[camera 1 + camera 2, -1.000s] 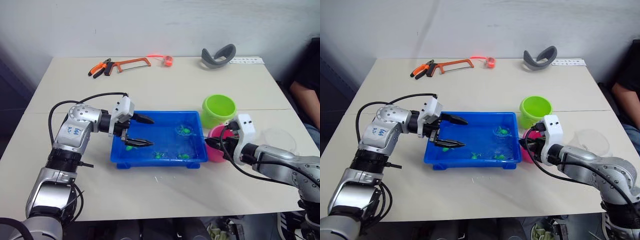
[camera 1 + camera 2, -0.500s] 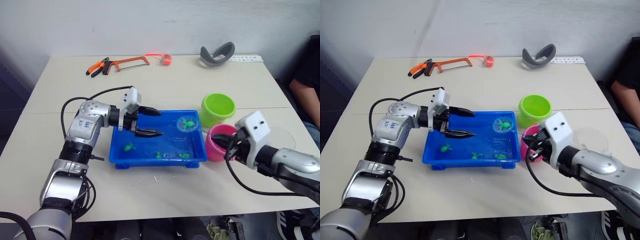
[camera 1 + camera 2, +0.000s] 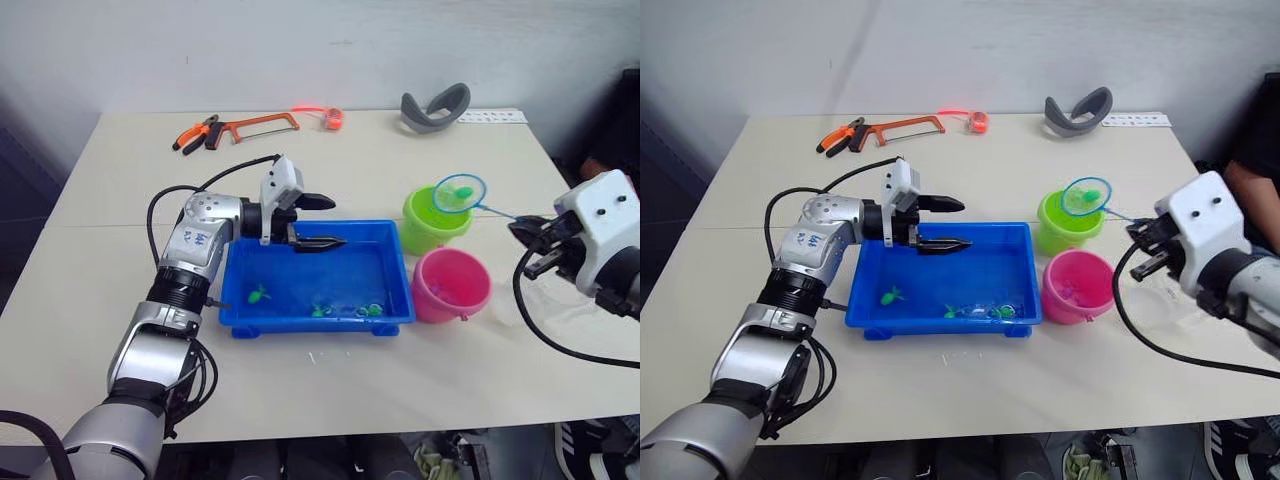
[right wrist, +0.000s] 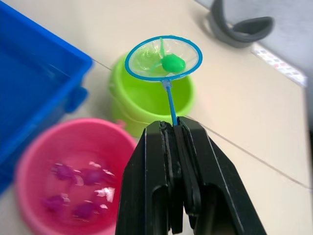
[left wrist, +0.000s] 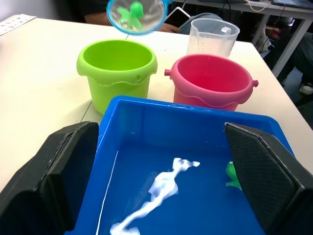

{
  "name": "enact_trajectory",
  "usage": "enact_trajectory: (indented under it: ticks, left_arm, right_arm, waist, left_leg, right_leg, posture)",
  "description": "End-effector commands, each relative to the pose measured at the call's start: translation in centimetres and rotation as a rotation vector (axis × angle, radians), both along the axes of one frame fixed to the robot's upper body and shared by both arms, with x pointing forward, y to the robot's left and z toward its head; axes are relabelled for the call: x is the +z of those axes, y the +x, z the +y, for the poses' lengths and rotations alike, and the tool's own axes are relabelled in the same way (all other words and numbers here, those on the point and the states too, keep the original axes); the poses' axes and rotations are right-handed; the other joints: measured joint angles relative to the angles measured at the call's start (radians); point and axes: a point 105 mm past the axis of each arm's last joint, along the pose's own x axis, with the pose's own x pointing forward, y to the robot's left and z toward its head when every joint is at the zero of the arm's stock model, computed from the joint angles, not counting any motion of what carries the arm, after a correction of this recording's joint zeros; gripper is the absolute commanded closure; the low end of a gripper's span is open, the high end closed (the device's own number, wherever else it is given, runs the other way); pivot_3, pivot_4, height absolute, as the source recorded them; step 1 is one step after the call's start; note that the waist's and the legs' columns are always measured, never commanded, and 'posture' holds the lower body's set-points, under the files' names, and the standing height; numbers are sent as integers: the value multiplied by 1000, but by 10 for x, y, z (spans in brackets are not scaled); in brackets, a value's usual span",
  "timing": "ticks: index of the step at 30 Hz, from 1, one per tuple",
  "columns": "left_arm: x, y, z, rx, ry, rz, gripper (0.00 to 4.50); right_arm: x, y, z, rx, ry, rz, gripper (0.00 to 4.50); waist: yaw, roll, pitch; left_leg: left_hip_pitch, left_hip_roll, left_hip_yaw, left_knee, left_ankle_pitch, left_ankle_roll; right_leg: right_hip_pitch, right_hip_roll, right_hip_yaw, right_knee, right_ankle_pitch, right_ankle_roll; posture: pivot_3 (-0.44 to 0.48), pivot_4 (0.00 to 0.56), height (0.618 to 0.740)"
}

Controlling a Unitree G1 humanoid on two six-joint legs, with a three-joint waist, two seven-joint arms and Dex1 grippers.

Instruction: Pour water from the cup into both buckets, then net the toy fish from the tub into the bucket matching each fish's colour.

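- Three green fish (image 3: 320, 308) lie in the blue tub (image 3: 390, 315), the largest thing here, below and in front of the left pincer (image 3: 328, 222); that pincer hangs released, jaws spread wide over the tub's far rim.
- Beyond that pincer's tips stand the green bucket (image 5: 117, 68) and pink bucket (image 5: 211, 81), side by side, with the clear cup (image 5: 213, 36) just behind the pink one.
- Purple fish (image 4: 76, 191) sit on the pink bucket's floor, just ahead of the right pincer (image 4: 173, 128).
- That right pincer is clenched on the thin stick of the net (image 4: 163, 58), whose hoop hangs above the green bucket's mouth.
- One green fish (image 4: 172, 63) rests in the mesh, so tipping it out looks like the step in hand.
- My guess: the fish is light and slick, the mesh soft, the stick thin and prone to twisting; gripping low on the stick suits it.
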Motion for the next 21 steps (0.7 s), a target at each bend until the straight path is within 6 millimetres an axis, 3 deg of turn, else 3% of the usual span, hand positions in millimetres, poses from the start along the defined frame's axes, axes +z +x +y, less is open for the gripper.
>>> enact_trajectory:
  ticks: [1,11,17,21]
  left_arm:
    - [16,-2,-1,-14,-13,-63,48]
    - [18,-4,4,-9,-13,-73,48]
    - [18,-4,10,11,-9,-74,48]
    - [18,-4,12,14,-9,-72,48]
  right_arm:
    - [5,8,-8,9,-188,-71,4500]
    - [-7,29,-6,170,-677,-164,4500]
    - [-7,35,2,329,-1161,-273,4500]
    - [-7,38,0,362,-1248,-292,4500]
  waist:
    - [-1,0,0]
    - [-2,0,0]
    - [-3,1,0]
    - [-4,1,0]
  left_leg:
    - [0,0,0,0,0,0]
    - [1,0,3,1,0,0]
    - [2,0,4,2,0,0]
    - [2,0,4,2,0,-1]
  right_leg:
    - [0,0,0,0,0,0]
    - [-1,0,0,3,0,0]
    - [-2,0,0,4,0,0]
    - [-2,-1,1,5,0,0]
  posture:
    - [0,150,740]
    - [0,150,740]
    - [0,150,740]
    - [0,150,740]
